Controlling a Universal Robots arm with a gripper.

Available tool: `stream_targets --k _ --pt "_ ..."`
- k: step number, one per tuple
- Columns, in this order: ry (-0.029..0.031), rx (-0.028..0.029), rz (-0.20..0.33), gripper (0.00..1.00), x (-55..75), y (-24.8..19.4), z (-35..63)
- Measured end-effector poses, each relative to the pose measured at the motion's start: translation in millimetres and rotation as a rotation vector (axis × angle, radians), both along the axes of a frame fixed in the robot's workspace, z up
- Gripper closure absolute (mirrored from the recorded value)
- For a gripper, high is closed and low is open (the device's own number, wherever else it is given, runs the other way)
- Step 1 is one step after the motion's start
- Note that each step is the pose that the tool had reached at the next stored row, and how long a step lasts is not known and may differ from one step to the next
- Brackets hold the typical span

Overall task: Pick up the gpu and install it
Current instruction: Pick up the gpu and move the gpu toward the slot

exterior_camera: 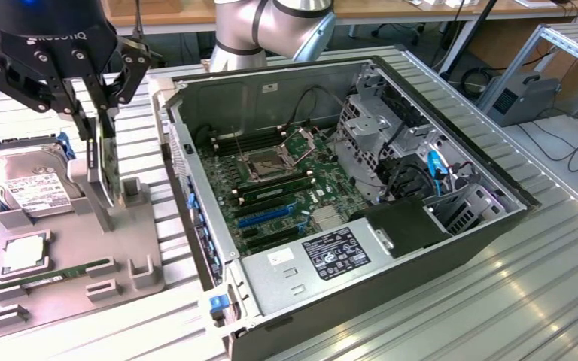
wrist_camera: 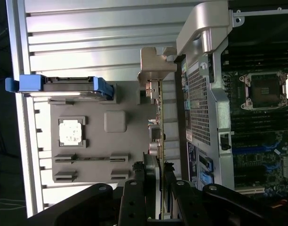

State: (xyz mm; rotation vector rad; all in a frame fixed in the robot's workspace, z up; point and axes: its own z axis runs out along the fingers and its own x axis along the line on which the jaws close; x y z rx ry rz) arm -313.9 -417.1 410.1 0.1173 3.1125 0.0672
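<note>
My gripper (exterior_camera: 98,124) pinches the top edge of the gpu (exterior_camera: 103,169), which stands upright over the grey tray (exterior_camera: 68,248), beside the open case (exterior_camera: 369,301).

Slatted table (exterior_camera: 530,301), grey tray (exterior_camera: 73,235), computer case (exterior_camera: 369,304) (open)

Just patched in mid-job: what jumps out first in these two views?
The open computer case fills the exterior view's middle, its motherboard bare. At that view's upper left the gripper is closed on the upright gpu, over the grey parts tray. A hard drive with blue rails sits at that view's left edge.
</note>
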Motion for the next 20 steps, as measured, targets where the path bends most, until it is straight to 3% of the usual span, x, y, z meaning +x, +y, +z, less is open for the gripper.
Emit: stream_targets --k 20 --pt "0.0 0.0 0.0 0.73 0.0 0.0 8.5"
